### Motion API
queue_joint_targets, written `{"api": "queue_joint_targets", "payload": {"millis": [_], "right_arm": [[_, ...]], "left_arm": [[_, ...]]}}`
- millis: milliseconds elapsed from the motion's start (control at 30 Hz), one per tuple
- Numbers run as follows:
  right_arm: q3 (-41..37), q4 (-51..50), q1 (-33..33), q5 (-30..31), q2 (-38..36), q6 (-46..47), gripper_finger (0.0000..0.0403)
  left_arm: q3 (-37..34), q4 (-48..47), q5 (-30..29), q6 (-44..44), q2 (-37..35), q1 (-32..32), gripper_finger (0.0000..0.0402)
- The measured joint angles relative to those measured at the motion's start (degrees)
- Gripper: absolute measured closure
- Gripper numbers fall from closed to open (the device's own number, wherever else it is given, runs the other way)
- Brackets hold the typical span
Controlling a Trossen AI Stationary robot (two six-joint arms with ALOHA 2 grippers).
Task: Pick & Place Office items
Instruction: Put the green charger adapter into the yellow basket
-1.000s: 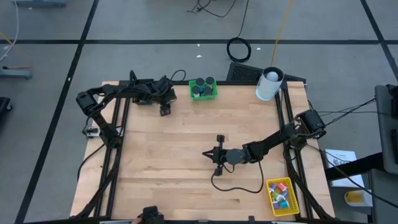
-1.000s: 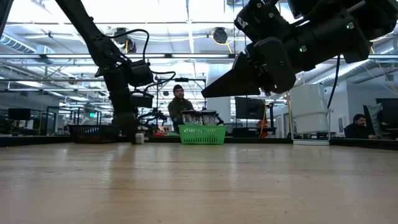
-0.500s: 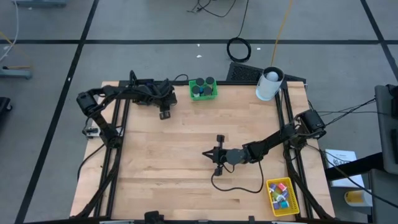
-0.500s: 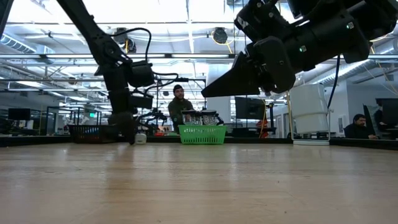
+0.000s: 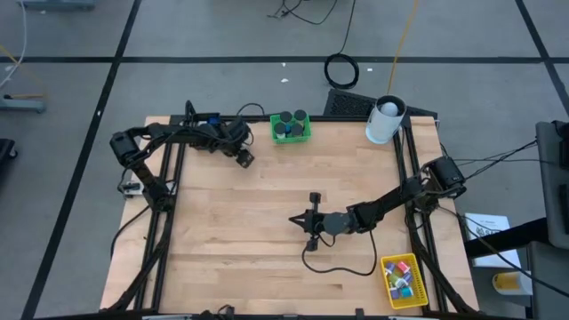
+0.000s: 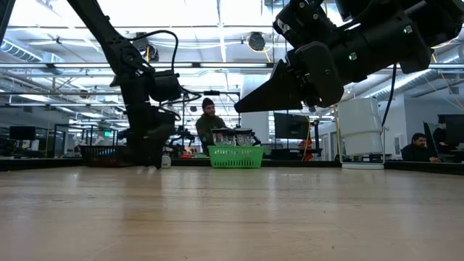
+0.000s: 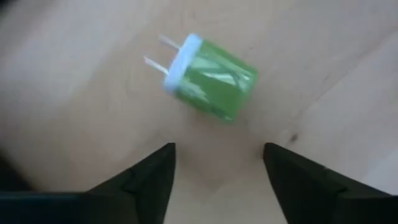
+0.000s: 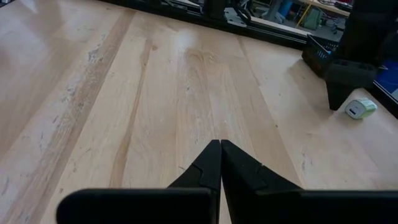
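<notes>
A small green plug adapter (image 7: 211,77) with a white face and two prongs lies on its side on the wood, at the table's far left. My left gripper (image 7: 217,168) hangs just over it, pointing steeply down and open. Its fingertips stand short of the adapter and touch nothing. The right wrist view shows the adapter (image 8: 360,108) beside the left gripper's dark finger (image 8: 341,88). My right gripper (image 5: 296,220) waits shut above the table's middle, nearly level, with nothing in it. Clear jars with black lids stand in the green bin (image 5: 291,129).
The green bin stands at the far edge, right of my left gripper (image 5: 244,158). A big white cylinder (image 5: 385,120) stands at the far right corner. A yellow bin (image 5: 403,280) with small coloured items sits at the near right corner. Bare wood lies between them. People sit beyond the table.
My left gripper has shifted a little toward the table's near edge and has rolled about its own pointing line. My right arm has kept still.
</notes>
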Motion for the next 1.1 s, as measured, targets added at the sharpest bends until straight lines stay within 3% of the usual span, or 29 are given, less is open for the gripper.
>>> {"api": "queue_joint_targets", "payload": {"millis": [133, 367, 500, 833, 1100], "right_arm": [[0.00, 0.00, 0.00, 0.00, 0.00, 0.01, 0.0401], [0.00, 0.00, 0.02, 0.00, 0.00, 0.01, 0.0401], [0.00, 0.00, 0.02, 0.00, 0.00, 0.03, 0.0401], [0.00, 0.10, 0.04, 0.00, 0.00, 0.03, 0.0401], [0.00, 0.44, 0.16, -0.02, 0.00, 0.05, 0.0401]], "left_arm": [[-0.09, 2.74, 0.15, -9.82, 0.02, -2.18, 0.0118], [-0.09, 11.59, -12.52, -19.42, 0.02, -5.66, 0.0097], [-0.07, 11.93, -17.94, -22.45, 0.02, -5.78, 0.0102], [0.00, 17.78, -19.76, -27.12, 5.21, -6.11, 0.0099], [0.00, 18.54, -29.46, -27.06, 6.60, -9.06, 0.0116]]}}
